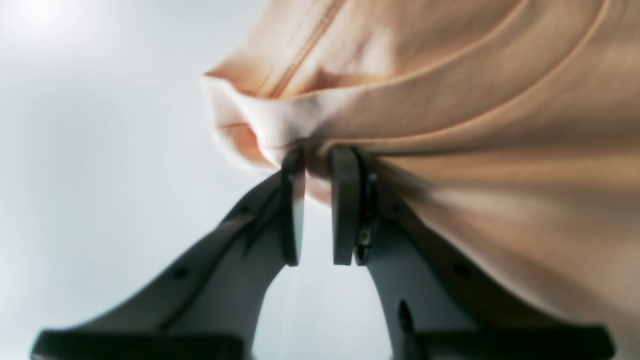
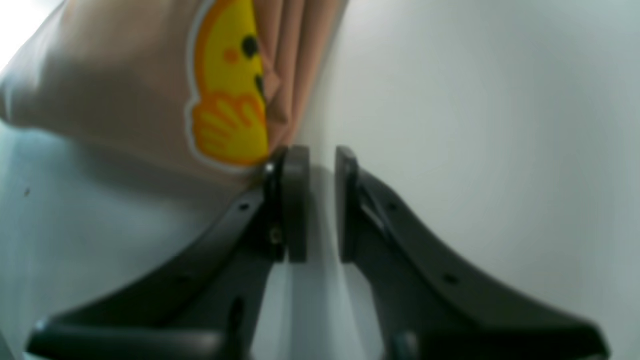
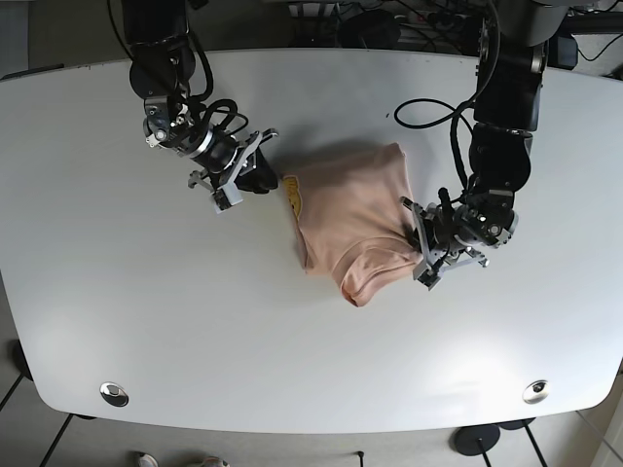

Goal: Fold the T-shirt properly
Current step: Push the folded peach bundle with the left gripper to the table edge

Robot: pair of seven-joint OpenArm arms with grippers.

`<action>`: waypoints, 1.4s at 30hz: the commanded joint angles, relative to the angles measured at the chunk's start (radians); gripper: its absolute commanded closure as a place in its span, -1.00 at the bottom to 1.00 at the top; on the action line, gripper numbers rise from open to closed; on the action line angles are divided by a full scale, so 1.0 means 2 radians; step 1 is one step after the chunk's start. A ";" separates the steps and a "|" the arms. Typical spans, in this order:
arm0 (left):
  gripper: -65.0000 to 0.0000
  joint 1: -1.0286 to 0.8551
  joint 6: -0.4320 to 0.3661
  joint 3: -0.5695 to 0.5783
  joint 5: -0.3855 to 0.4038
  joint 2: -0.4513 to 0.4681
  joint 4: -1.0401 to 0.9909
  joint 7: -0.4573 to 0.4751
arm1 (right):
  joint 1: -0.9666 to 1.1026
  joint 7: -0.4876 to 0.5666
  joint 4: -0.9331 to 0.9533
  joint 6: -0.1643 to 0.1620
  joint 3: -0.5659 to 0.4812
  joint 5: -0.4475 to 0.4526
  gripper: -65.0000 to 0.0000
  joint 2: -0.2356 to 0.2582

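The peach T-shirt [image 3: 350, 224] lies bunched in the middle of the white table [image 3: 146, 321], with a yellow print [image 2: 230, 85] at its left edge. My left gripper [image 1: 318, 157] is shut on a gathered fold at the shirt's right edge [image 1: 450, 100], and creases radiate from the pinch; in the base view it [image 3: 421, 243] sits at the shirt's lower right. My right gripper [image 2: 322, 150] has its jaws close together with only bare table between them. Its left finger is just beside the printed edge. In the base view it [image 3: 271, 182] is just left of the shirt.
Both arms reach in from the table's far side. A black cable [image 3: 428, 112] loops over the table beside the left arm. Two round metal fittings [image 3: 114, 393] sit near the front edge.
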State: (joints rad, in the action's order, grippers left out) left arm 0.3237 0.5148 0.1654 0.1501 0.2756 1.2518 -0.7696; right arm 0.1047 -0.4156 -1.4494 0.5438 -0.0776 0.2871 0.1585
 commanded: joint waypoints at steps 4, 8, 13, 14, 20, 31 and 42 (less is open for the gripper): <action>0.73 -0.010 0.002 -0.006 0.007 0.018 0.167 -0.055 | 0.006 -0.070 -0.140 0.002 0.002 0.006 0.73 0.006; 0.74 -0.098 -0.001 -0.006 0.004 -0.019 0.298 -0.082 | -0.034 -0.129 -0.173 0.003 -0.001 0.004 0.73 -0.037; 0.74 -0.175 -0.002 -0.006 0.004 -0.073 0.325 -0.082 | -0.087 -0.140 -0.093 0.002 -0.024 0.004 0.73 -0.065; 0.74 -0.188 -0.002 -0.006 0.004 -0.074 0.326 -0.080 | -0.101 -0.139 -0.063 0.002 -0.038 0.004 0.73 -0.066; 0.75 -0.219 -0.002 -0.053 0.004 -0.073 0.318 -0.079 | -0.114 -0.076 0.028 0.002 -0.045 0.003 0.73 -0.065; 0.74 -0.216 0.002 -0.125 0.004 -0.070 0.190 -0.043 | -0.113 -0.050 0.050 0.005 -0.044 0.008 0.73 -0.019; 0.73 -0.174 -0.020 -0.124 0.004 -0.078 0.352 -0.103 | -0.069 -0.153 -0.147 0.005 0.022 0.008 0.74 -0.029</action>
State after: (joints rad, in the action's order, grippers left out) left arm -0.0395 0.4603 -0.0834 0.1497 0.1146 1.9339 -1.0019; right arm -0.0200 -0.7418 -1.7233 0.5499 -0.0238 0.2905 0.1001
